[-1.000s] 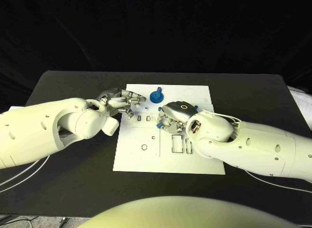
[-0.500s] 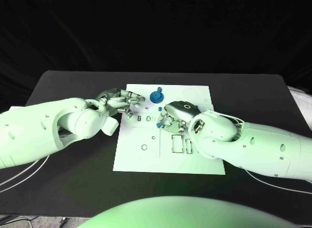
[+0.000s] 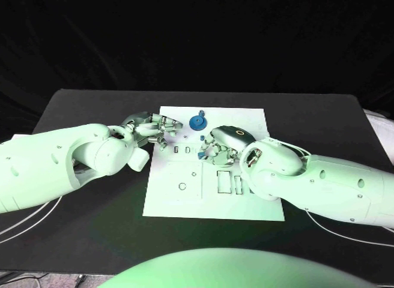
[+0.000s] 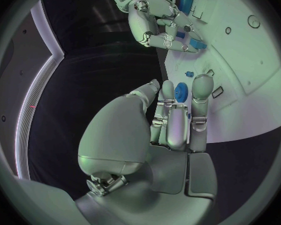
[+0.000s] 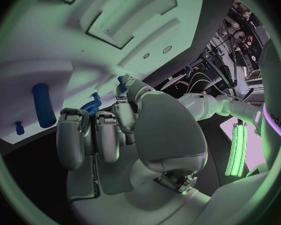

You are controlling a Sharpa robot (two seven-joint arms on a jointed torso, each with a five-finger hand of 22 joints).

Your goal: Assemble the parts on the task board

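Working from your right hand (image 3: 218,147) outward, keep its curled fingers steady on the small blue part (image 4: 197,44) it seems to pinch over the white board (image 3: 240,123), and lower it straight. The left hand (image 3: 154,127) hovers half-open, empty, beside the blue gear (image 3: 198,122) — just apart from it.

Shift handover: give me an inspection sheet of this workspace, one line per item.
Surface: black table, white task board at its middle.
Job's things: round blue gear part at the board's far edge; blue cylinder part and small blue peg on the board.
Clutter: nothing seen.
Hands: left hand over the board's left edge, fingers curled; right hand holds a small blue part.
Cables: white cables under both arms.
Surroundings: dark backdrop.
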